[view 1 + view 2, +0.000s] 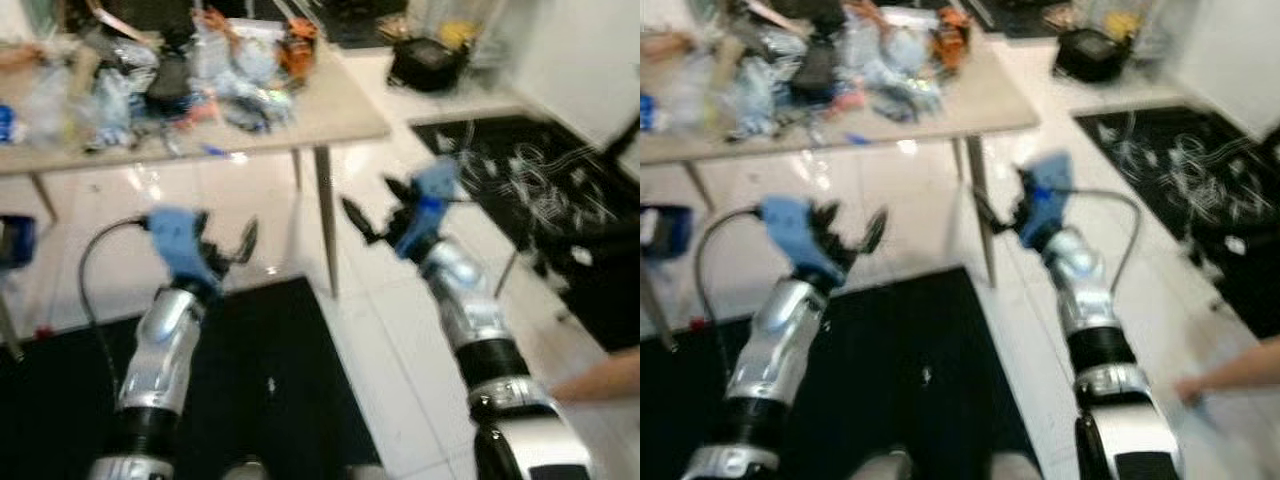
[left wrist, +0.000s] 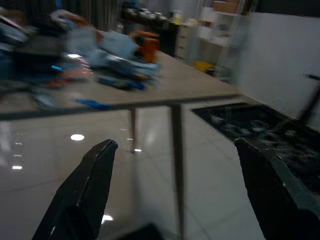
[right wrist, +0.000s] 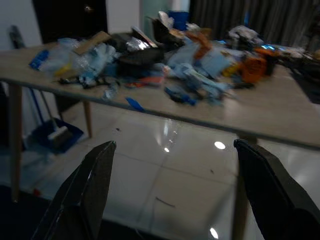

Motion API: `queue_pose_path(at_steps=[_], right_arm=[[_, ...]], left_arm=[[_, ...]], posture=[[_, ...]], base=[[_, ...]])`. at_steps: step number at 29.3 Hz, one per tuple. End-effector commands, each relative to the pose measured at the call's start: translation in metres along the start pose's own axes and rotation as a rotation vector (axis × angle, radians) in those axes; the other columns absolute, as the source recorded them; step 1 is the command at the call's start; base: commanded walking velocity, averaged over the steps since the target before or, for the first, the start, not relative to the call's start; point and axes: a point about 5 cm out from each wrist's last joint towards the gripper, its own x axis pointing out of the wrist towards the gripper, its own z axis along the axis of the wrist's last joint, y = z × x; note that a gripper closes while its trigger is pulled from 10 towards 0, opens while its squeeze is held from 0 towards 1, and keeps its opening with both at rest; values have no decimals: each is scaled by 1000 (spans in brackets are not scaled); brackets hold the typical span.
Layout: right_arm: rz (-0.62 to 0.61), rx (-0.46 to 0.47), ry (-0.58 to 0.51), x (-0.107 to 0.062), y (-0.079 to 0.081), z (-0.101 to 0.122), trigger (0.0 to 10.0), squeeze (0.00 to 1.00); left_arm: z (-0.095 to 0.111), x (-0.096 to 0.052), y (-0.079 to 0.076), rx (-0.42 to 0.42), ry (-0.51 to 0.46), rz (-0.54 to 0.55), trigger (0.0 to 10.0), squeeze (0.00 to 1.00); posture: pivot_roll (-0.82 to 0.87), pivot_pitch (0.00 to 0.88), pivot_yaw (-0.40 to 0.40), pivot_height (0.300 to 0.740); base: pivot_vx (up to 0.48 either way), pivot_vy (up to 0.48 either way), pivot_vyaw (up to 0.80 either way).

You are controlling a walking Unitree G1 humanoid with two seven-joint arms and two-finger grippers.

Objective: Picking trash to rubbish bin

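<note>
Trash — a heap of crumpled clear plastic bags, blue wrappers and an orange packet — lies spread over the light wooden counter ahead, still well apart from both hands. Views are blurred, so single items are hard to split. Left hand is raised over the edge of a black floor mat, fingers spread wide, holding nothing. Right hand is up near the counter's thin leg, also wide and empty. Right wrist view looks straight at the heap between its black fingers.

Handling guess: mostly light, soft film and wrappers — should crush easily, slippery, may slide on the smooth top or drag neighbours along. Best to pinch a bunched fold near the counter's front edge, e.g. the loose blue scrap, rather than a flat sheet. The darker lump might be stiffer; cannot tell.

A person's hand shows at the robot's right, low down. No bin can be made out.
</note>
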Motion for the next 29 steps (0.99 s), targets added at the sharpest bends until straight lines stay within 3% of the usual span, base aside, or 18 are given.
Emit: queue_pose_path(at_steps=[1,8,22,29], right_arm=[[-2,7,11,-3,-1,-2,10000,0],[22,26,15,-4,-1,-4,10000,0],[89,85,40,-6,3,-6,10000,0],[14,133,35,-6,-3,-7,10000,0]], left_arm=[[-3,-1,2,26,15,11,10000,0],[2,-3,17,134,5,105,10000,0],[3,-1,21,164,-7,138,10000,0],[3,-1,19,161,-10,126,10000,0]], posture=[[-36,0,-33,740],[-36,0,-33,740],[-35,0,-33,740],[-38,0,-32,740]], base=[[469,0,781],[469,0,781],[469,0,781],[469,0,335]])
